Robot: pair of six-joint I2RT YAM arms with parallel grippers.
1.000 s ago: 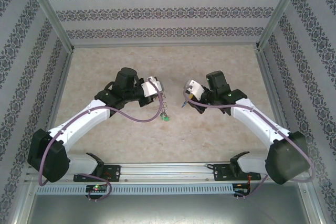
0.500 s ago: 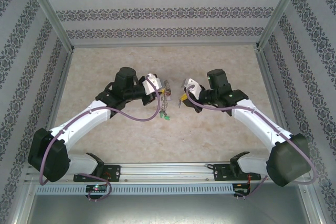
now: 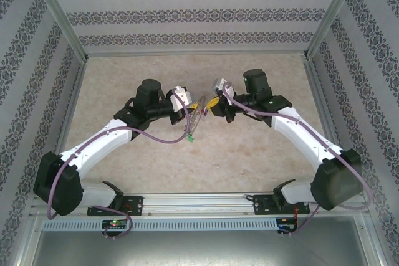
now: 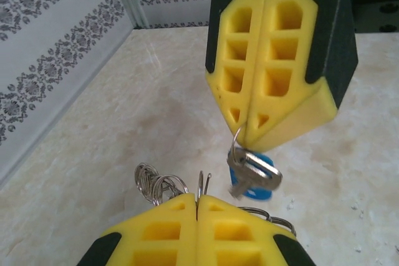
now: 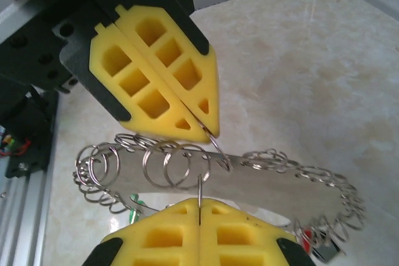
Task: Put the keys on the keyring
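The left gripper (image 4: 198, 207) is clamped shut on the keyring (image 5: 280, 161). Just beside the keyring, the right gripper (image 4: 248, 132) pinches the blue-capped key (image 4: 252, 179) by its small ring.

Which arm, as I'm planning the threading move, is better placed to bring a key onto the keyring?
Right, probably: the right gripper pinches the blue key by its small ring beside the keyring, which the left gripper clamps.

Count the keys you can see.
3: a blue-capped key hanging at the right pincer, and a green-capped key and a red-capped key dangling under the keyring; more may be hidden.
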